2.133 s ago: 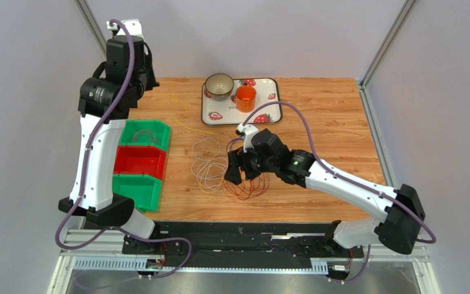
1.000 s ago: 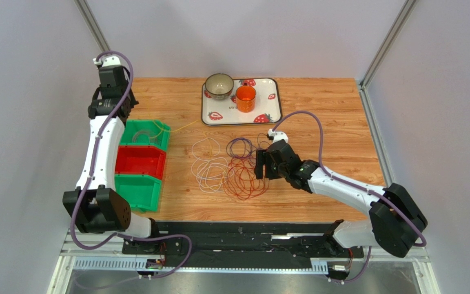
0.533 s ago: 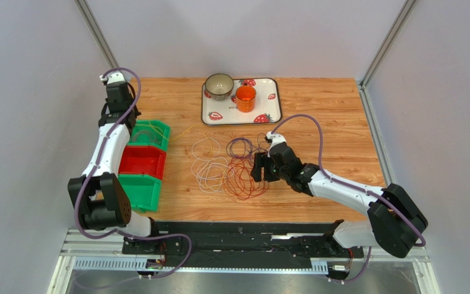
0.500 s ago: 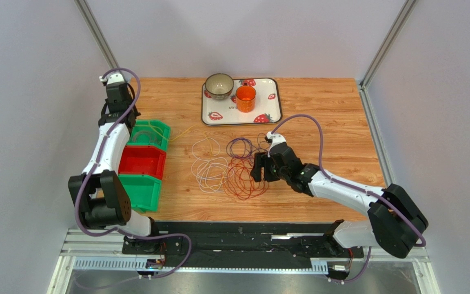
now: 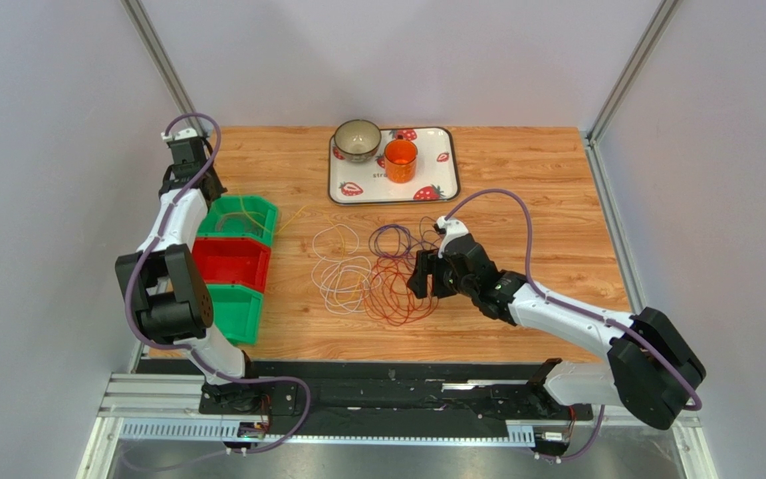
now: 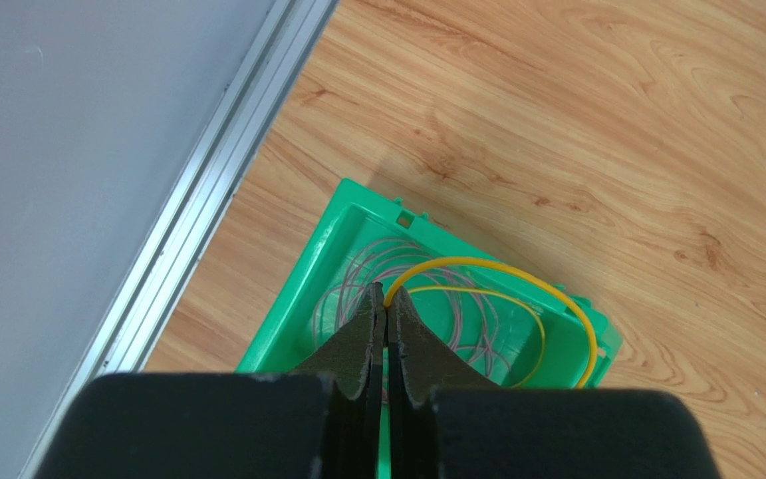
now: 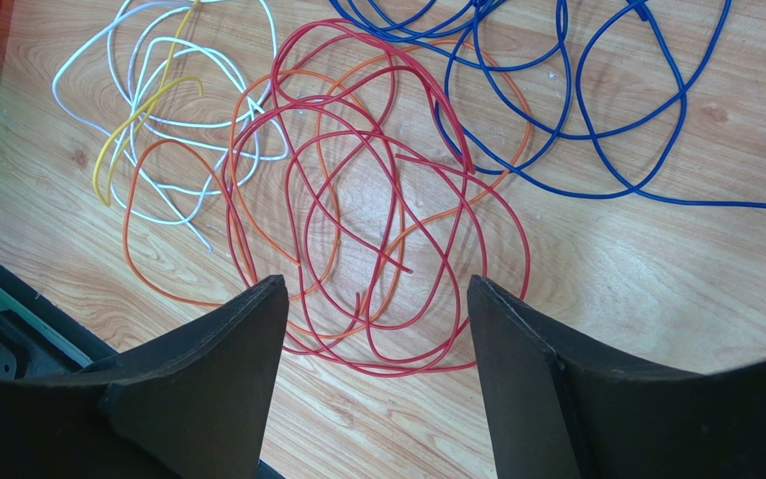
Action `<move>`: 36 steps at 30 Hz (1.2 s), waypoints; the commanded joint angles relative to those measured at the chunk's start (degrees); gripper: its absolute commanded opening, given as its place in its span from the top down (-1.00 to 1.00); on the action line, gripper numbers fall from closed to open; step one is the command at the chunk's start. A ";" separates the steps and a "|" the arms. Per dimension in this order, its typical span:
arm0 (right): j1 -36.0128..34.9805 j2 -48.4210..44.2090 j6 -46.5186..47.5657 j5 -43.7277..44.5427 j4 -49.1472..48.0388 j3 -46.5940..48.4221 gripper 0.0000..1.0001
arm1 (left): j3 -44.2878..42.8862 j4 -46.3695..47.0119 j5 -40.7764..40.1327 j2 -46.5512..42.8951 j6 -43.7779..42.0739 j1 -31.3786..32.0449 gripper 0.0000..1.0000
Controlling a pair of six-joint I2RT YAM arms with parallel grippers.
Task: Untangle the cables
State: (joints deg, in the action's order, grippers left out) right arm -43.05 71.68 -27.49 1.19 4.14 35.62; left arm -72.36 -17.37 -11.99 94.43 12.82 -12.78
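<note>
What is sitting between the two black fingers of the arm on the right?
Seen in the right wrist view: loops of red cable and orange cable lie on the table between the fingers of the open right gripper, which stand wide apart.

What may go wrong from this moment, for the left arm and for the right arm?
The left gripper holds the yellow cable over the green bin, but part trails out onto the table; it may spring out on release. The open right gripper hovers over the red cable, which crosses the orange cable; closing there may grab both.
</note>
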 commanded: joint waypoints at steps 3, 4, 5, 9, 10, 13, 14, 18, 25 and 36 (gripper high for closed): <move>-0.02 -1.37 0.94 -0.23 -2.91 -0.02 -0.40 | -2.26 1.37 2.23 0.93 2.38 -1.99 0.95; -0.02 -1.37 0.86 -0.22 -2.91 -0.02 -0.40 | -2.26 1.46 2.75 0.84 2.56 -2.25 0.91; 0.07 -1.28 0.94 -0.22 -2.91 -0.02 -0.40 | -2.00 1.54 3.11 0.84 2.65 -2.60 0.80; -0.02 -1.45 0.85 -0.23 -2.91 -0.11 -0.40 | -1.82 1.98 3.99 0.58 2.56 -2.69 0.48; -0.02 -1.46 0.94 -0.31 -3.09 -0.11 -0.40 | -1.65 1.98 3.90 0.58 2.65 -2.69 0.36; 0.07 -1.72 0.94 -0.31 -3.09 -0.28 -0.40 | -1.21 2.25 3.46 -0.39 3.00 -2.69 0.15; -0.02 -1.72 0.94 -0.23 -3.17 -0.37 -0.40 | -0.86 2.25 3.20 -0.74 3.18 -2.78 0.14; -0.02 -2.07 0.85 -0.23 -3.44 -0.63 -0.40 | 0.20 2.07 2.14 -3.28 3.88 -2.69 0.04; 0.07 -2.42 0.94 -0.23 -3.62 -0.99 -0.40 | 1.69 2.25 3.46 -10.49 2.66 -0.07 0.01; 0.07 -2.60 0.94 -0.23 -3.62 -1.16 -0.40 | -4.45 -5.73 6.79 -6.12 -7.01 14.16 -0.15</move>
State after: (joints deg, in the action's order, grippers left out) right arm -43.05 70.89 -27.31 0.97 3.03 34.59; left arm -72.31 -18.39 -8.05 83.57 10.50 -1.80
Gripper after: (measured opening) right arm 0.702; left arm 0.572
